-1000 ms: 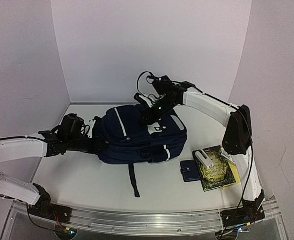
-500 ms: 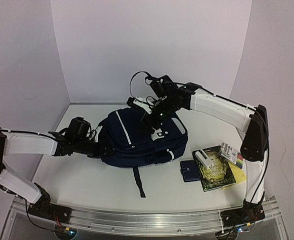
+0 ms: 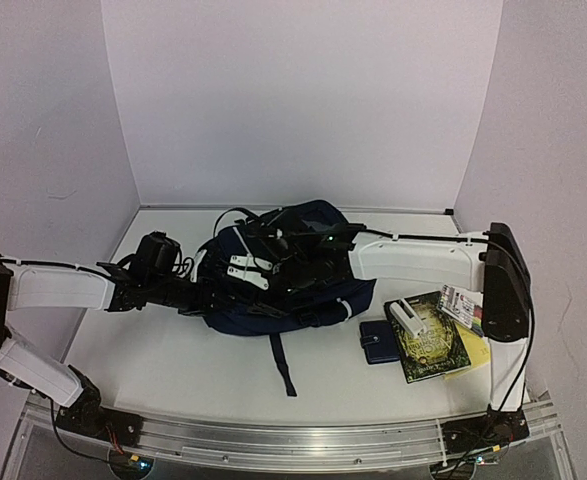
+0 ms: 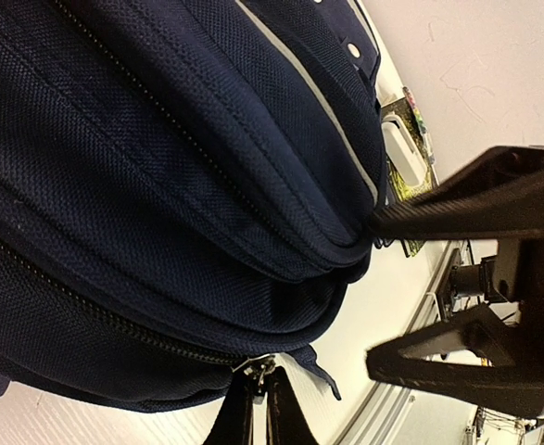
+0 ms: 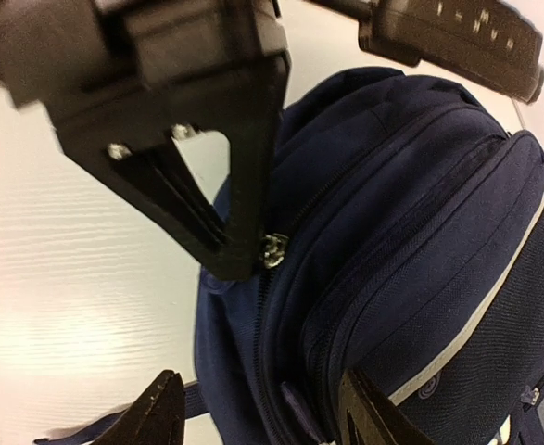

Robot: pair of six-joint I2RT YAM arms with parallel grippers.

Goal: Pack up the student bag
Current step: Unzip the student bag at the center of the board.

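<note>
The student bag (image 3: 303,285) lay mid-table, still zipped. The left gripper (image 4: 411,287) stood closed on the bag's left edge; the right gripper (image 5: 253,413), its jaws apart, hovered at a zip slider (image 5: 272,250). Opening appeared in hand; next, pinch that slider.

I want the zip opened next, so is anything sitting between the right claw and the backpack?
Nothing visible does. The right claw hangs open right over the backpack, its fingers straddling the fabric near the zip pull. The left claw is at the bag's left side, not in the path.
</note>
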